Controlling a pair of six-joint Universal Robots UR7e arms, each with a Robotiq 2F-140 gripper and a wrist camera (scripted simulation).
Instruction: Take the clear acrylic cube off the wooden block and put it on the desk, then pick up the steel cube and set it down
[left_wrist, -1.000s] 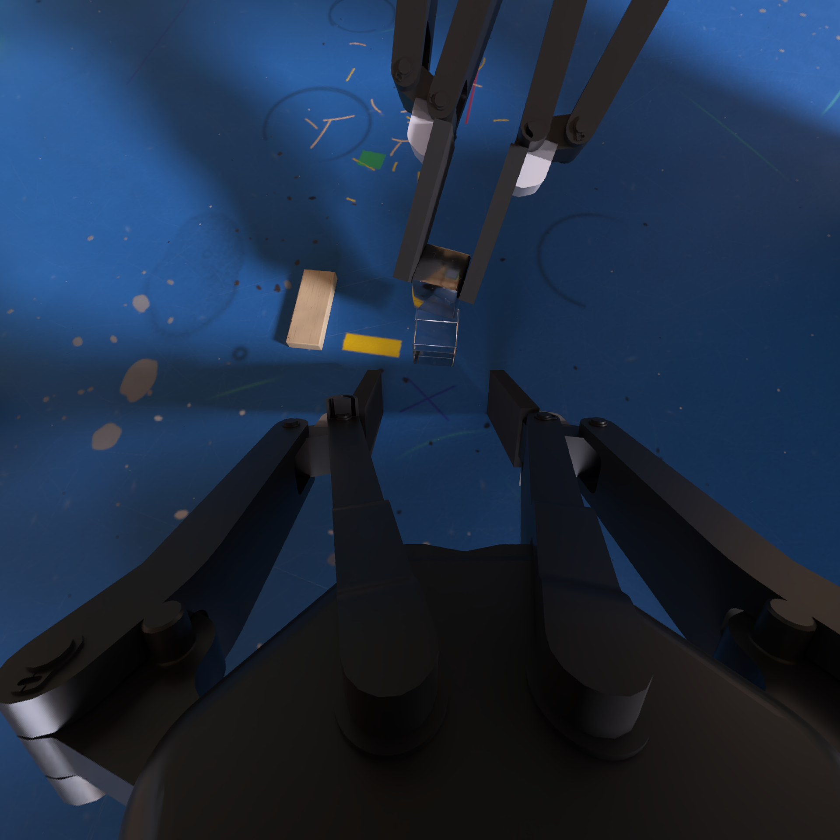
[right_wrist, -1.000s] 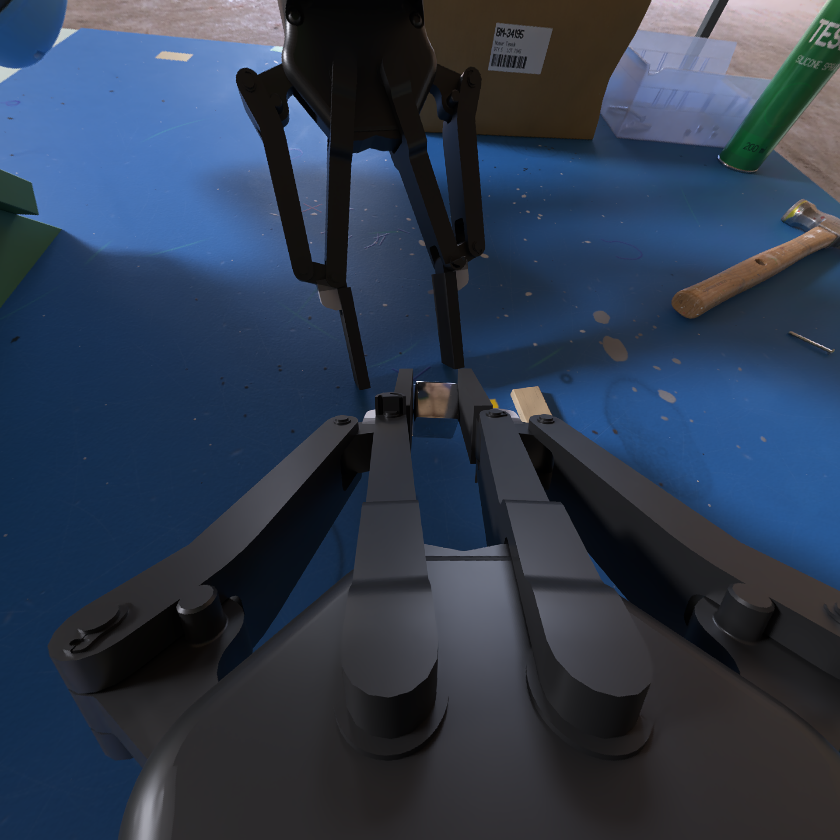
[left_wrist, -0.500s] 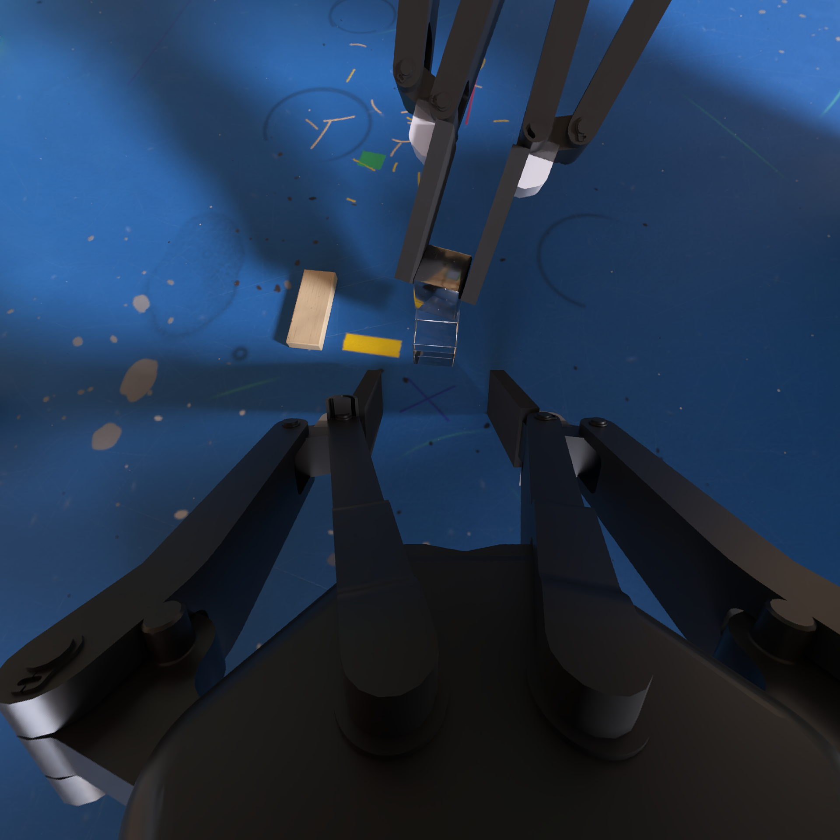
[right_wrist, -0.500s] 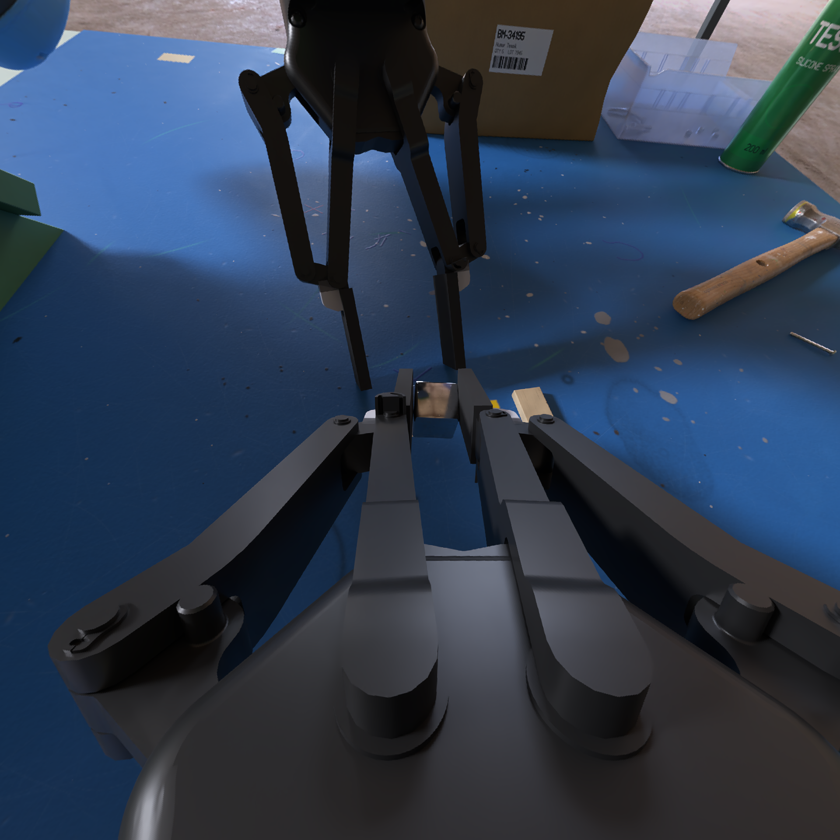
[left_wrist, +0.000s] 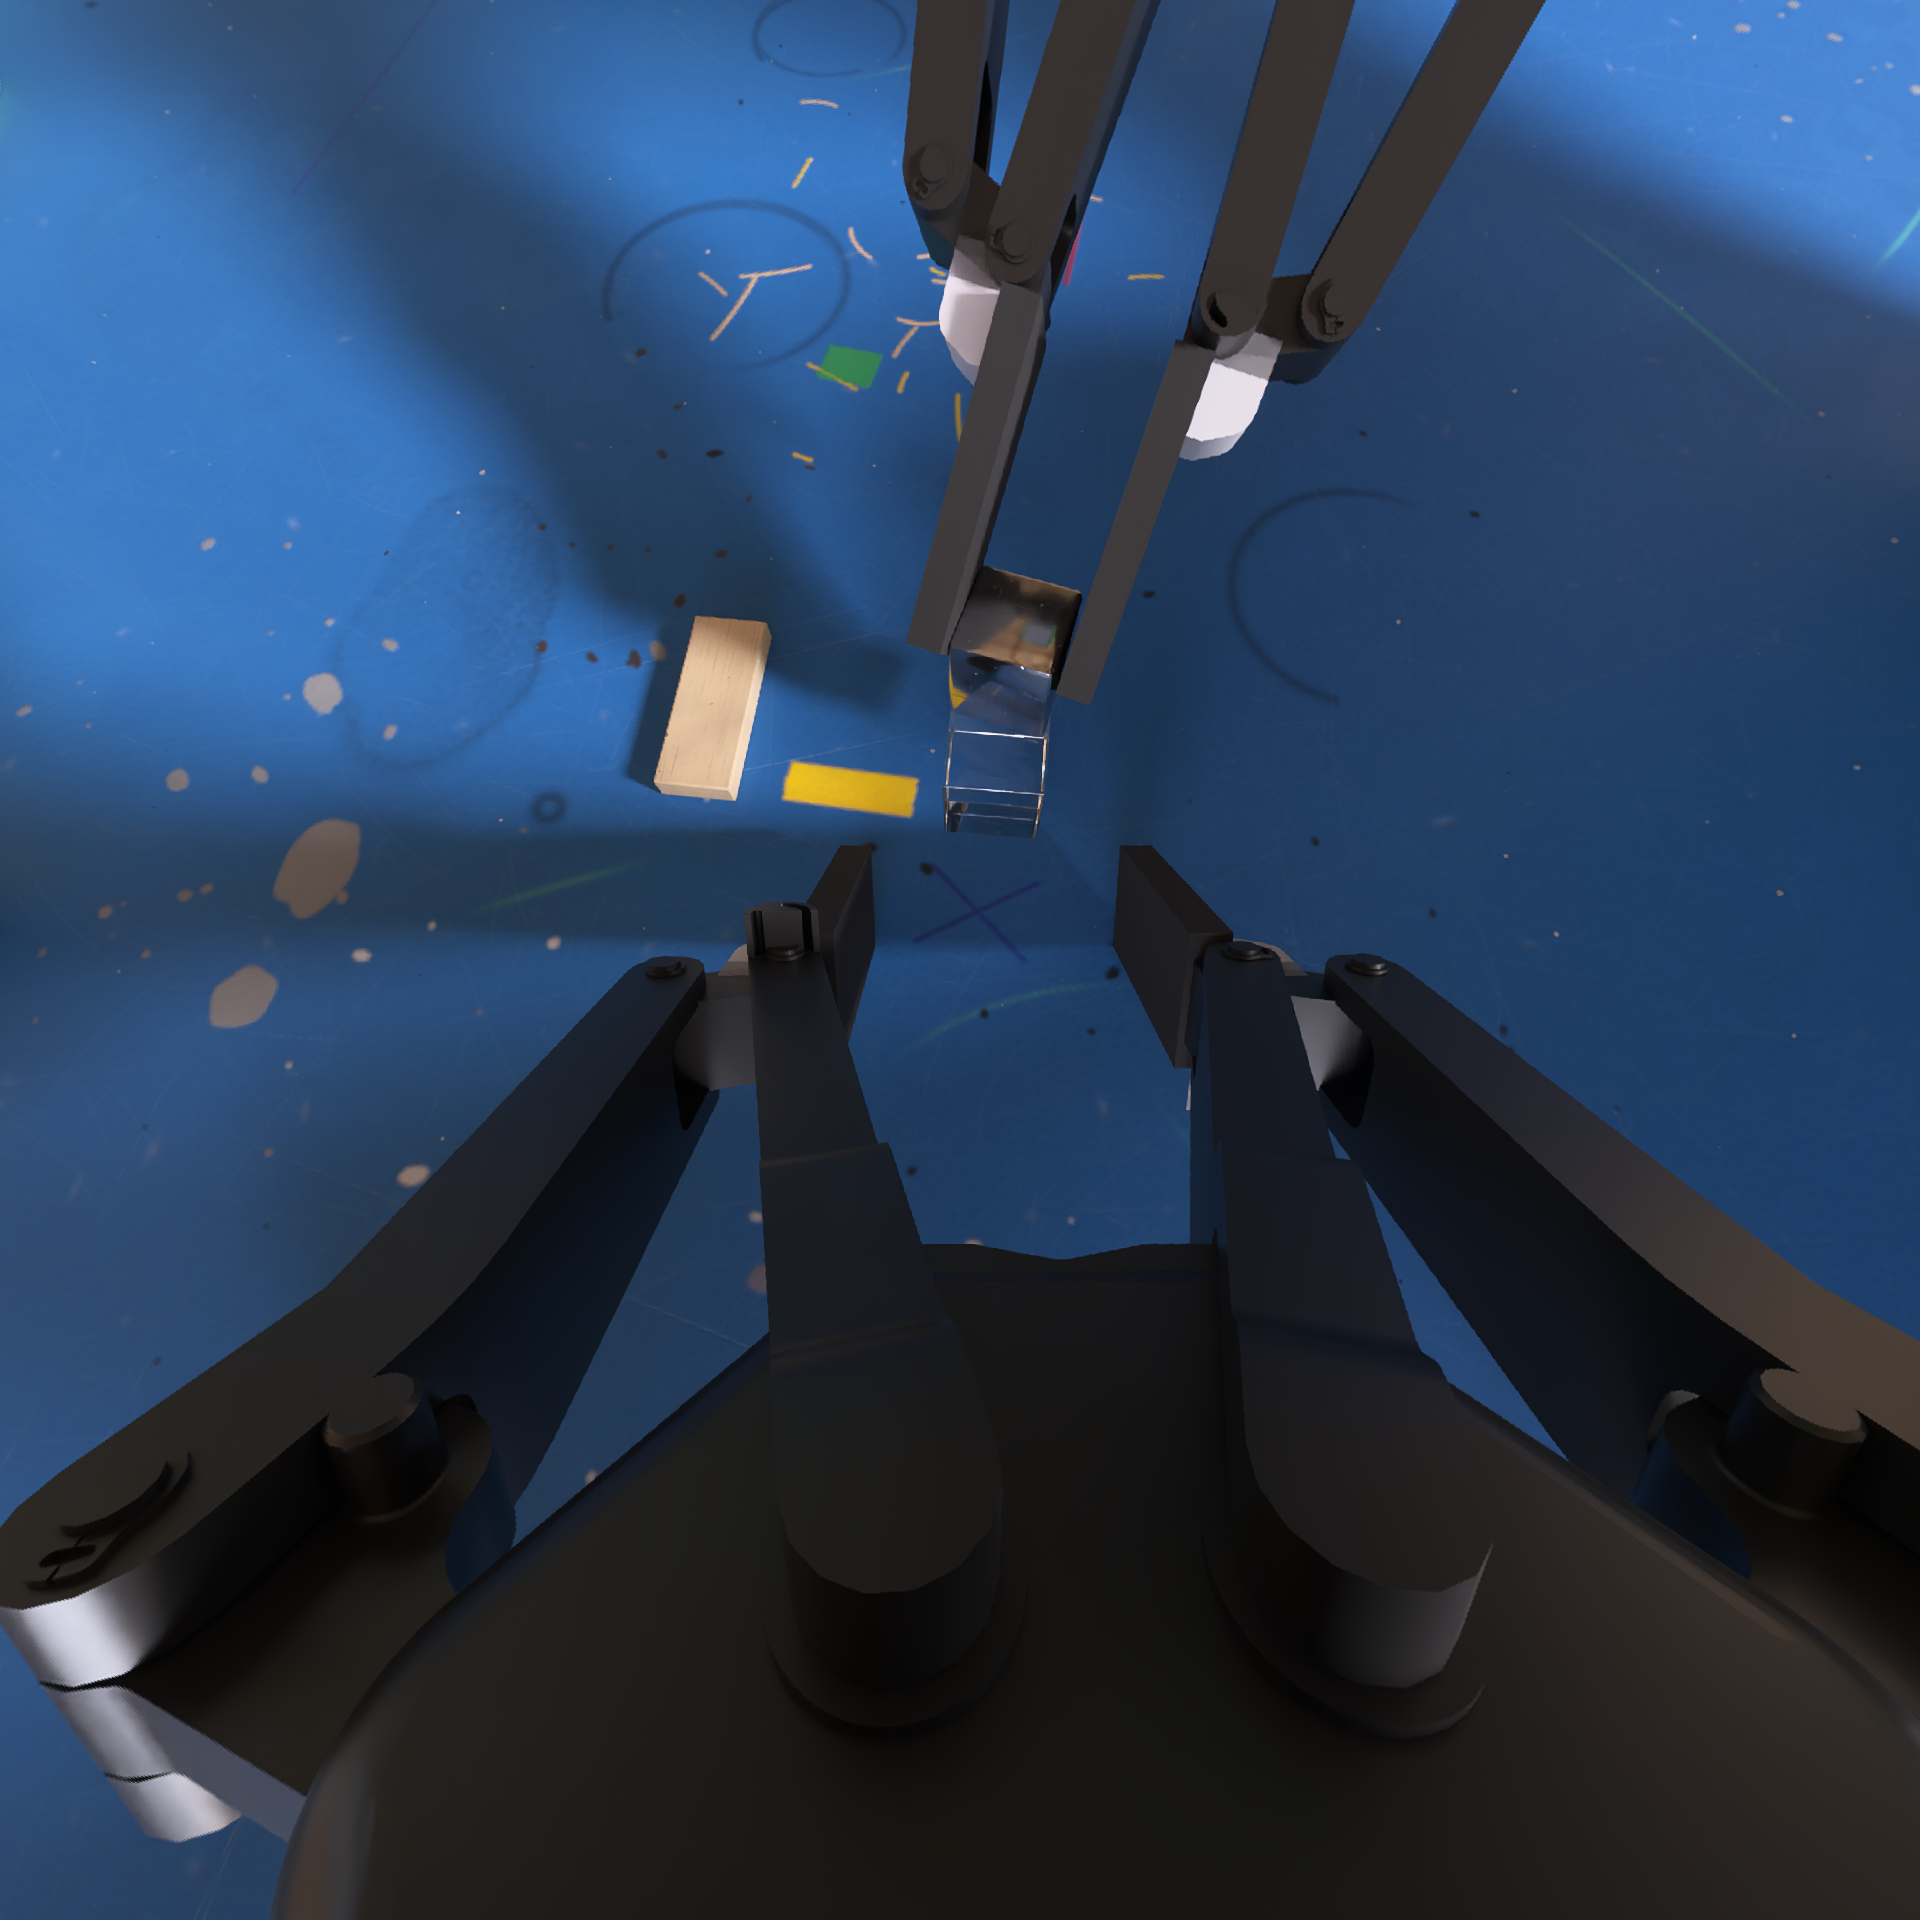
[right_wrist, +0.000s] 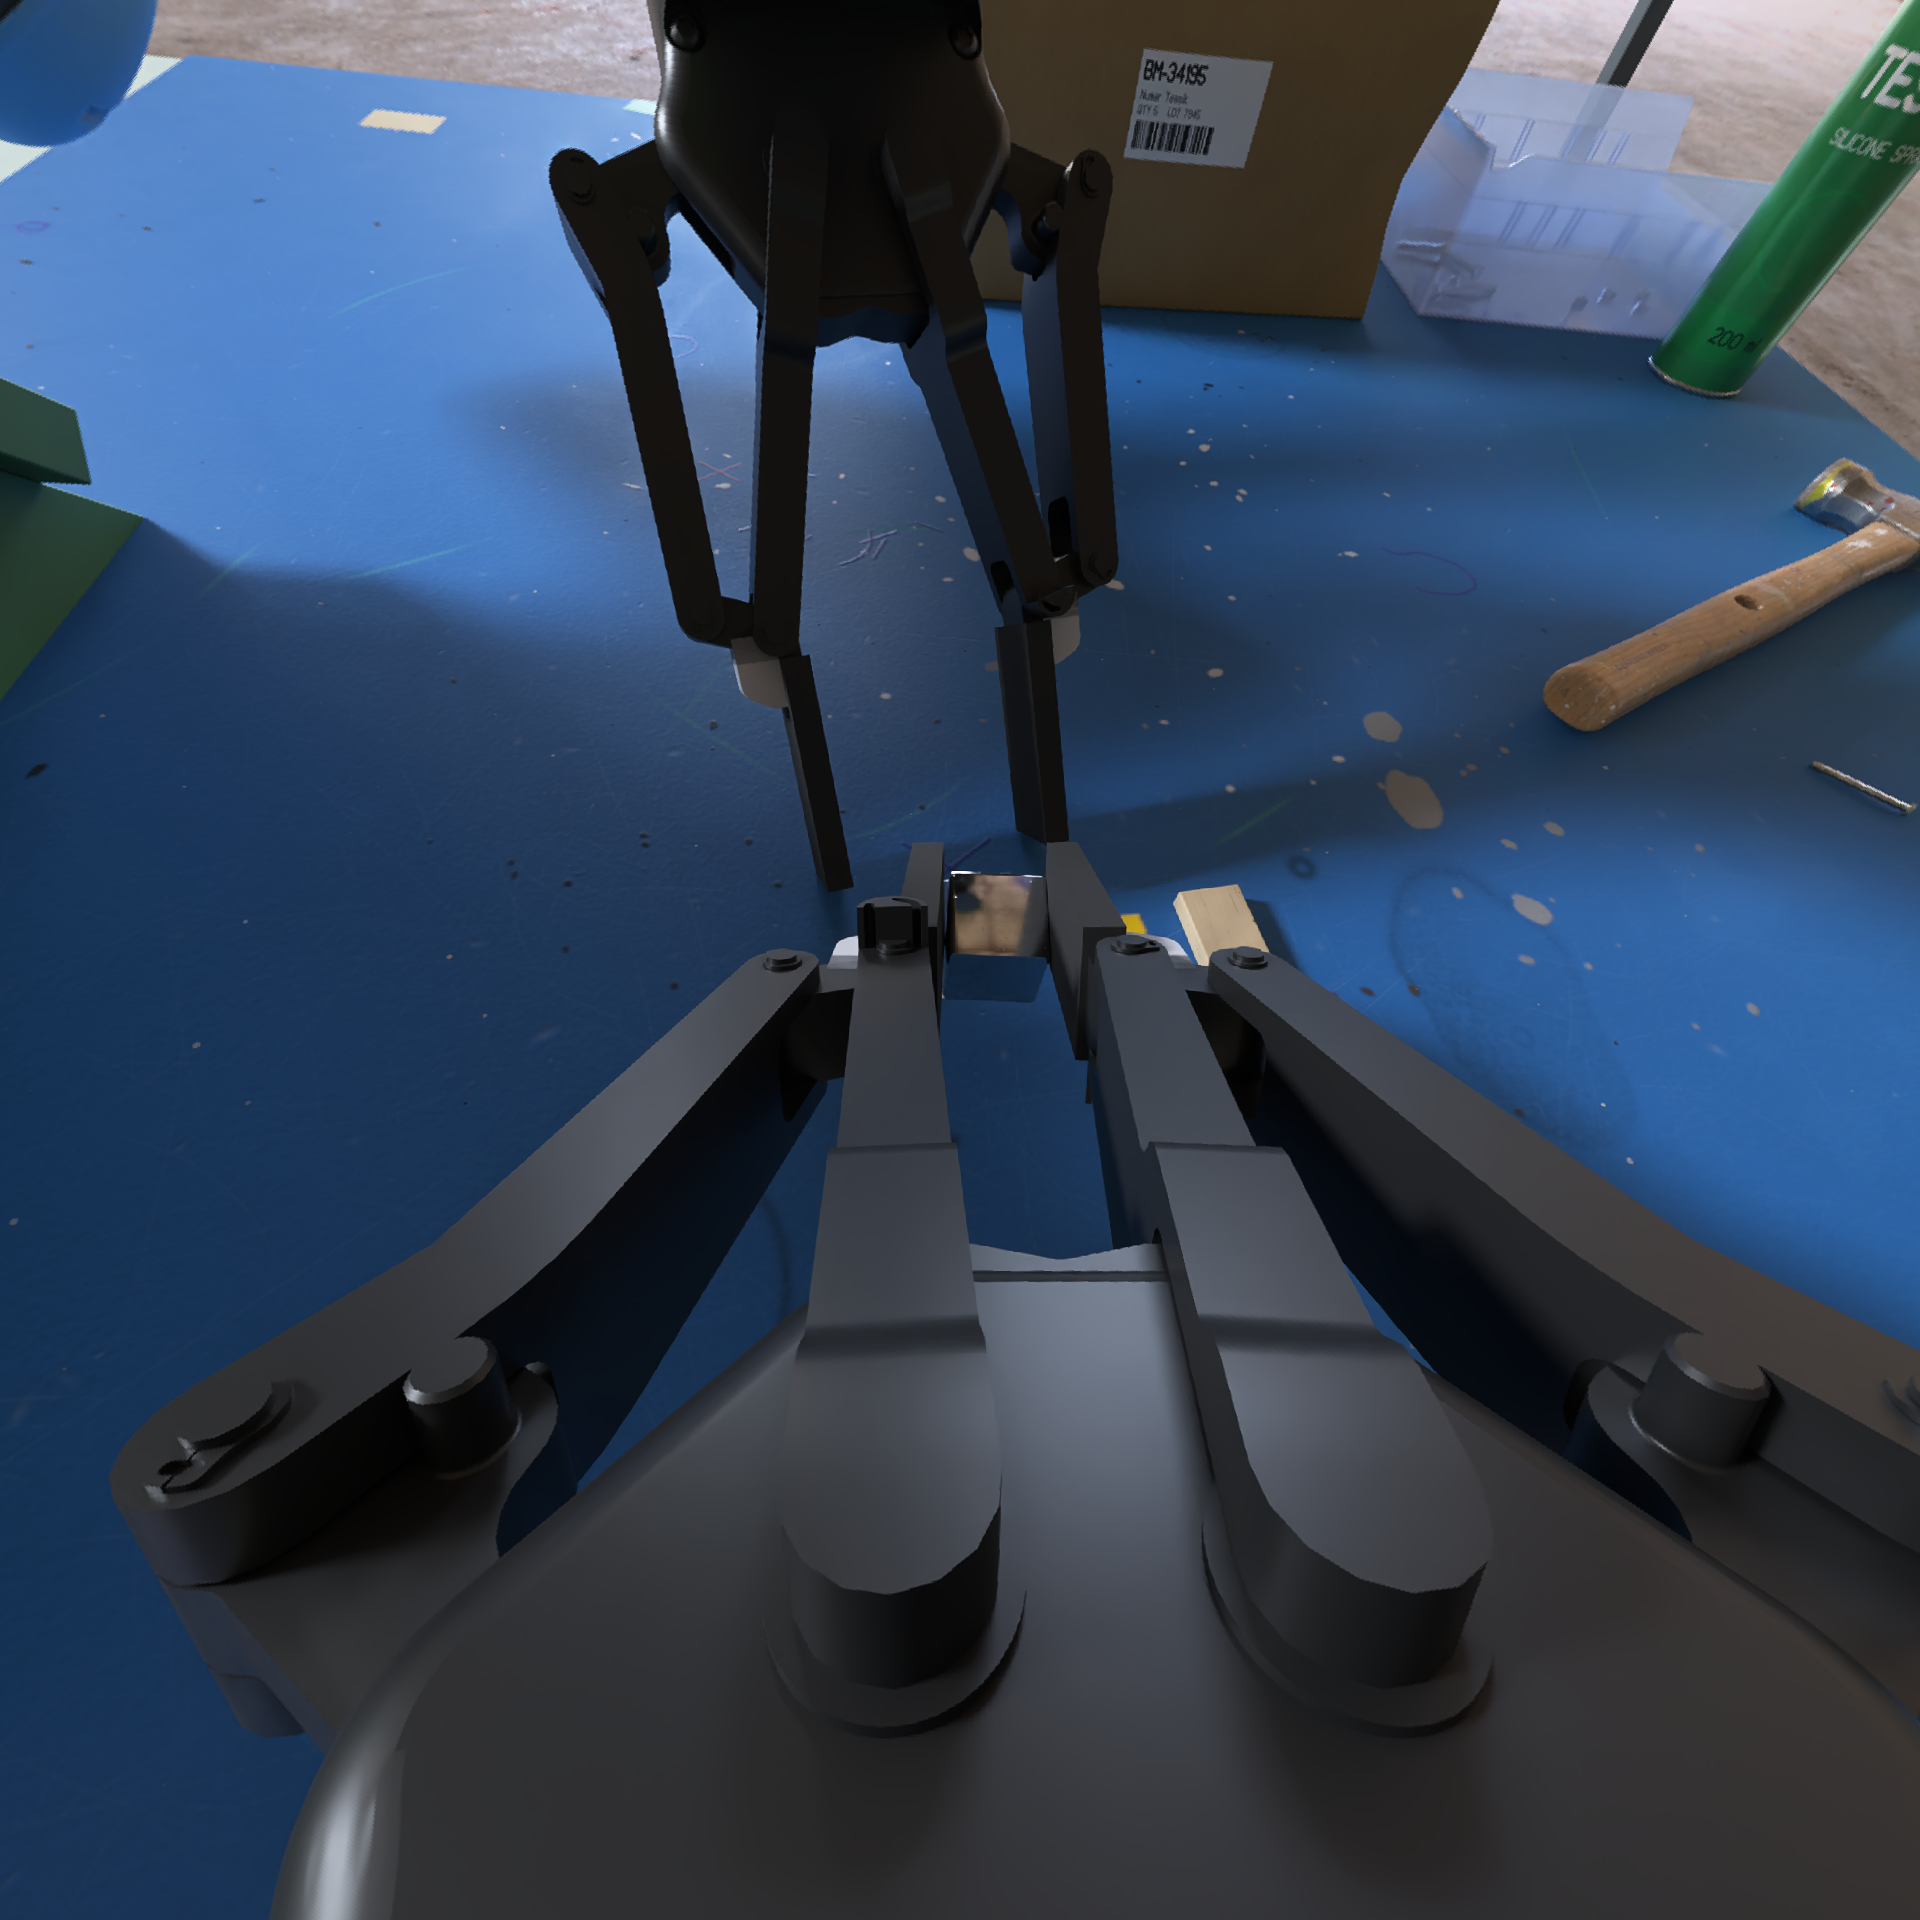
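Note:
My right gripper (right_wrist: 995, 883) is shut on the shiny steel cube (right_wrist: 995, 914); it also shows in the left wrist view (left_wrist: 1013, 629), held between the right gripper's long fingers. The clear acrylic cube (left_wrist: 994, 779) stands on the blue desk (left_wrist: 1507, 831) directly under the steel cube. I cannot tell whether the two touch. The wooden block (left_wrist: 712, 722) lies flat to the left with nothing on it, and also shows in the right wrist view (right_wrist: 1216, 920). My left gripper (left_wrist: 997, 894) is open and empty, just short of the clear cube.
A yellow tape strip (left_wrist: 850, 788) lies between the block and the clear cube. At the far side are a cardboard box (right_wrist: 1195, 229), a clear plastic container (right_wrist: 1558, 229) and a green spray can (right_wrist: 1808, 208). A hammer (right_wrist: 1714, 634) and a nail (right_wrist: 1865, 798) lie to the right.

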